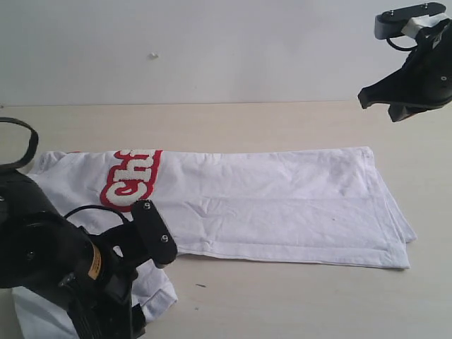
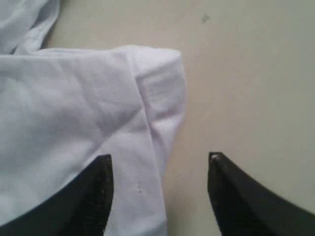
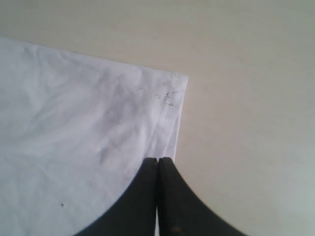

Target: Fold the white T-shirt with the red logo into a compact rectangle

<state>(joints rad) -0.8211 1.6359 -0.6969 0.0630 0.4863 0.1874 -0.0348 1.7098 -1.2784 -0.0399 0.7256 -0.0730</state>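
Note:
The white T-shirt lies flat on the table, folded into a long band, with its hem end at the right. The red logo shows near its left end, only partly visible. A short sleeve sticks out at the lower left beside my left arm. My left gripper is open just above that sleeve's edge, one finger over cloth and the other over bare table. My right gripper hangs high at the upper right, shut and empty, above the shirt's hem corner.
The pale wooden table runs out around the shirt on the near and right sides. A plain light wall stands behind the table. A small dark speck lies on the table near the sleeve.

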